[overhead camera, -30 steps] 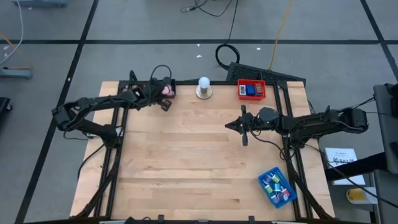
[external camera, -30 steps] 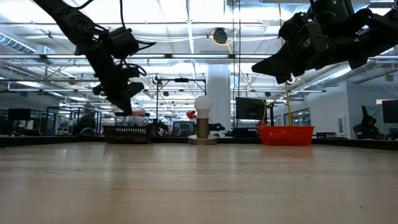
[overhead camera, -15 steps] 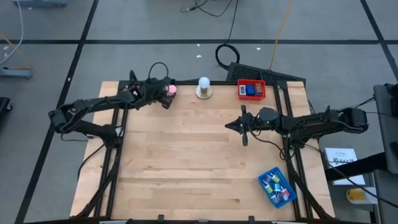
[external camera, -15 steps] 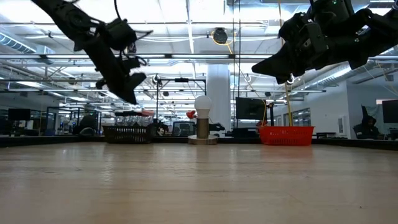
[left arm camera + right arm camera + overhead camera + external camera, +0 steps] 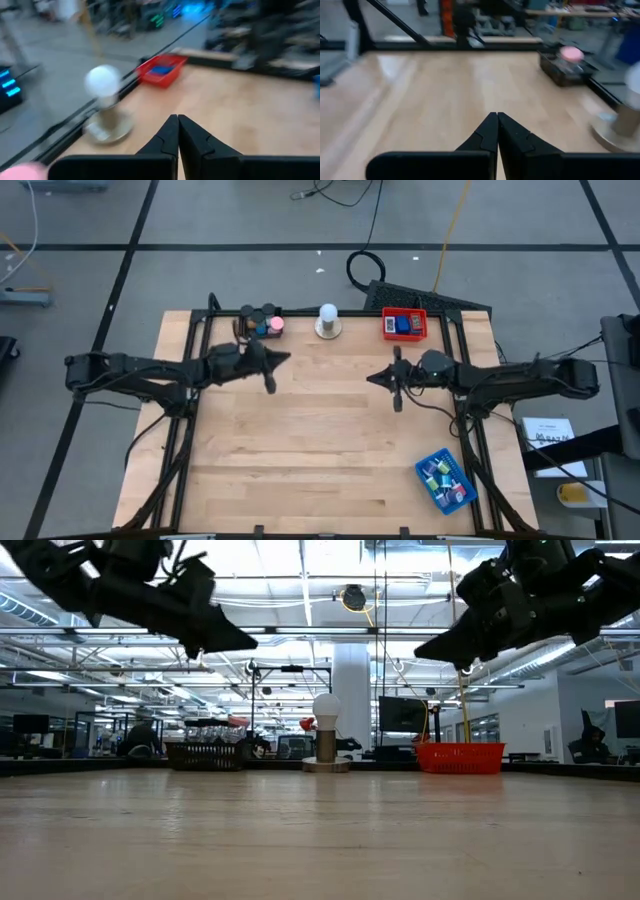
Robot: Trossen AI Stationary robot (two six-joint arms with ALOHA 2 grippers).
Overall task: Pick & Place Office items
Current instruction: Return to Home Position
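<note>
My left gripper hangs shut and nearly level above the table's far left part, just near of the black tray. That tray holds black cylinders and a pink cylinder. My right gripper hangs shut above the table's right half, pointing toward the left arm with nothing in it. In the low view both grippers are well clear of the tabletop. The red tray holds a blue item. The blue tray holds several small clips.
A white light bulb on a round base stands at the far edge between the black and red trays. The bare wooden tabletop lies between and near of the arms. Dark frame rails run along both table sides.
My left gripper has drawn back from above the black tray toward the near edge and a little to the right. It has risen and tipped from pointing steeply down to nearly level, staying shut. The pink cylinder now shows uncovered in the tray.
</note>
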